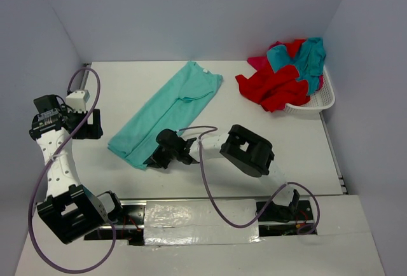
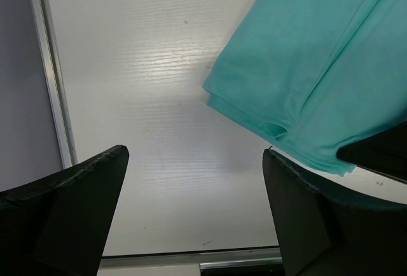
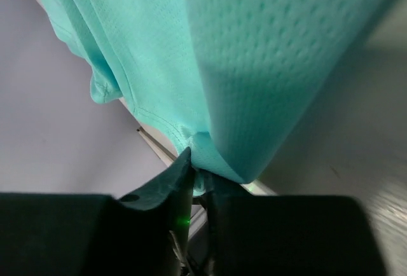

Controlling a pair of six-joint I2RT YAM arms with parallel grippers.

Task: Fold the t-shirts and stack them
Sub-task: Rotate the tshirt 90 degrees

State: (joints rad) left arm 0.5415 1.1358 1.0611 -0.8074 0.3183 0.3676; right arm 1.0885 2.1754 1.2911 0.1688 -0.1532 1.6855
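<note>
My main worry is the teal shirt (image 1: 168,114). It lies in a long folded strip slanting across the middle of the table (image 1: 305,155), from near the front edge on the left toward the back edge. Only one corner is caught. If I lift or drag from there, the layers could slide apart and the lengthwise fold would be lost. The far end has nothing holding it, so it may trail or twist.

The heap of shirts (image 1: 286,75), red, teal and magenta, spills over the rim of the basket (image 1: 318,104) at the back right corner. It is well apart from this work, so I see little danger there now.

The right arm (image 1: 248,152) reaches low and leftward across the front of the table, bent at the elbow, its cable looping beside it. A snag of that loop on the cloth seems possible. The left arm (image 1: 60,168) stands folded up near the left edge, wrist tipped toward the shirt's near end.

The right pincer (image 3: 194,161) is pinching the shirt's hem at the near corner. The bite looks shallow in the wrist view, so the thin cloth might slip out. The left pincer (image 2: 194,155) is spread wide above bare table, just beside the shirt's corner and touching nothing.
</note>
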